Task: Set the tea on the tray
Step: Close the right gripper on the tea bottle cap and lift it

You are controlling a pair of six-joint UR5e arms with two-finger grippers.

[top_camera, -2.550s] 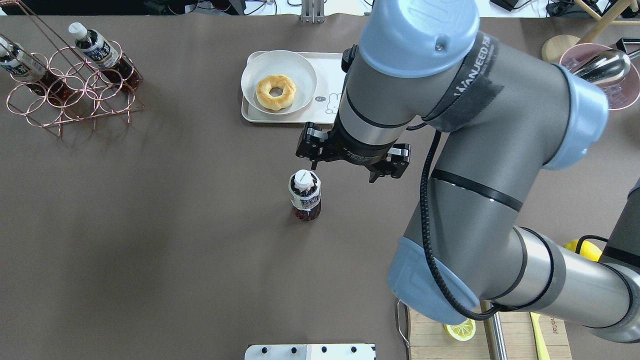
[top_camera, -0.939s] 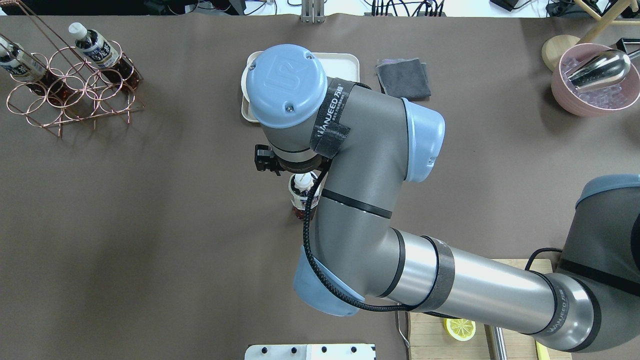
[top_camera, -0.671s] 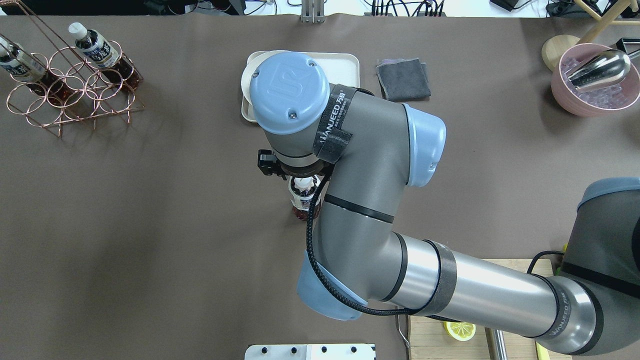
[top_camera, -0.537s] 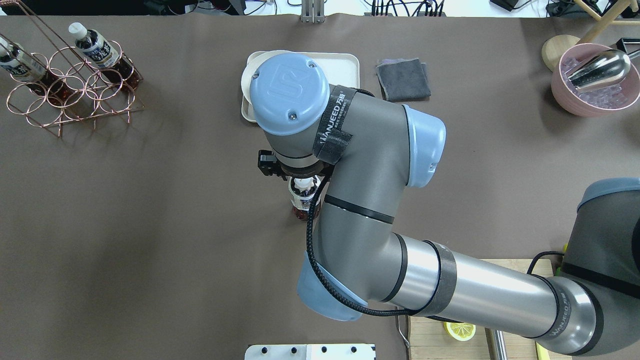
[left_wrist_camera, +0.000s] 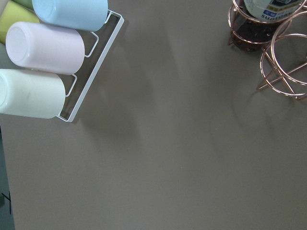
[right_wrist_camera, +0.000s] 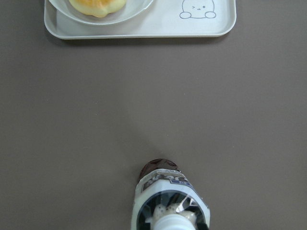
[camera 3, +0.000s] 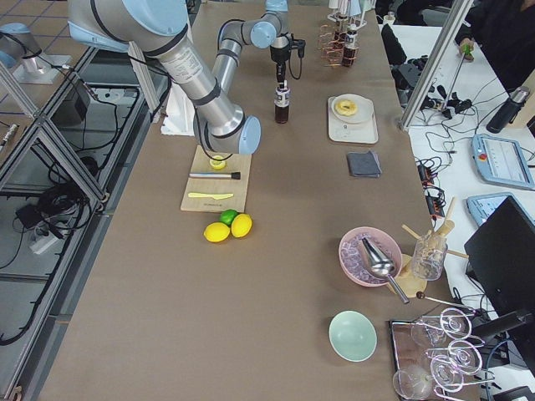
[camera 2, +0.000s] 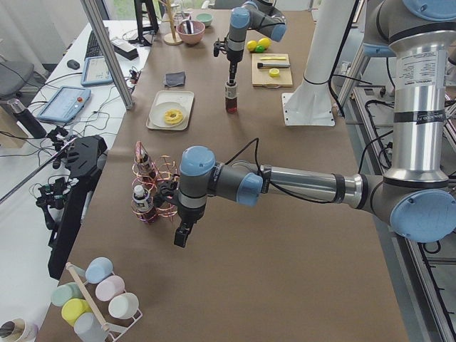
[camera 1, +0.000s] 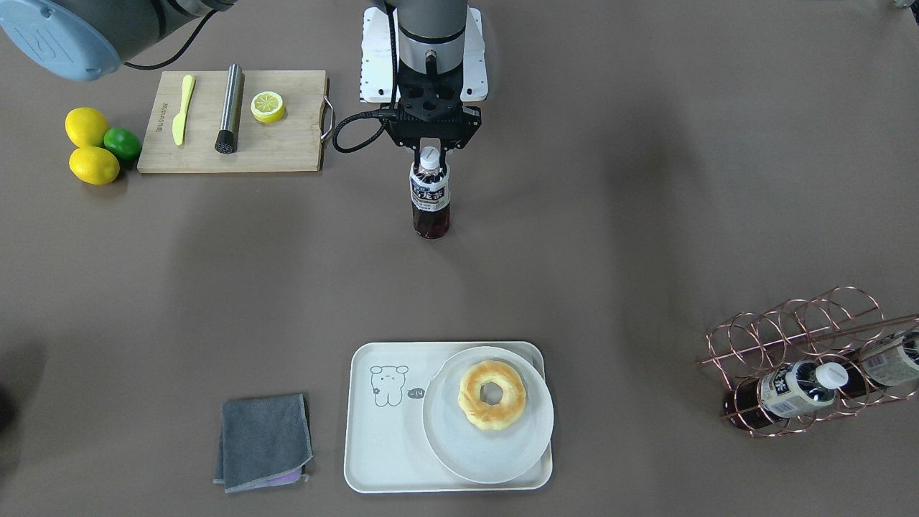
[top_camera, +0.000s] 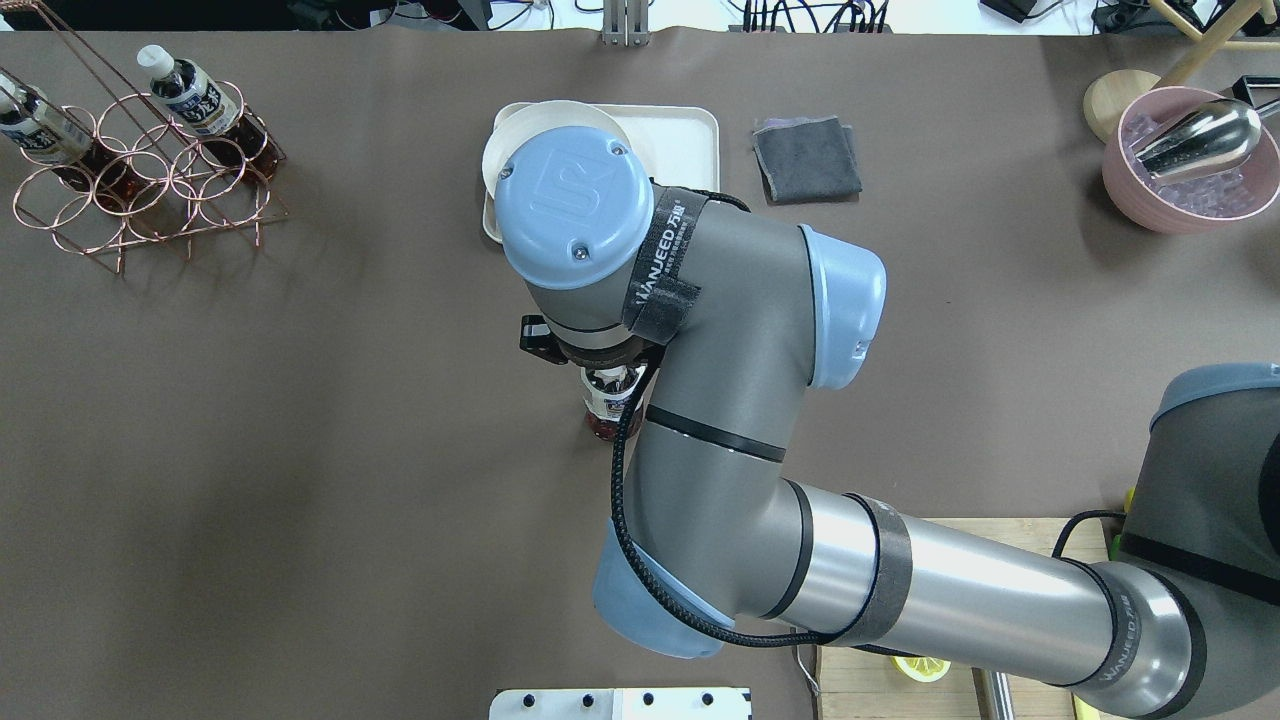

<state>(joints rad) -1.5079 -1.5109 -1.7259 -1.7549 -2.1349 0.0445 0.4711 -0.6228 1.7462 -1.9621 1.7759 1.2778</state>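
Now the right pincer (camera 1: pixel 429 148) sits straight above the upright tea (camera 1: pixel 430 197), fingers straddling its cap, grip just closed, tray (camera 1: pixel 373 459) well beyond.

Clear plastic tea (camera 1: pixel 430 197), smooth matt tray (camera 1: pixel 380 459), copper wire rack (camera 1: pixel 804 337)

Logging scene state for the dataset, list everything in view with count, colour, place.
tea bottle: 1, dark red, upright mid-table.
tray: 1, cream, far side.
plate: 1, white, on tray.
doughnut: 1, golden, on plate.
cloth: 1, grey, beside tray.
wire rack: 1, copper, holding bottles.
cutting board: 1, wooden, with lemon half.
lemons: 2, yellow, beside board.
lime: 1, green.
cups: several pastel, in white rack.
pink bowl: 1, with scoop.
right claw: at bottle cap.
left claw: near wire rack.
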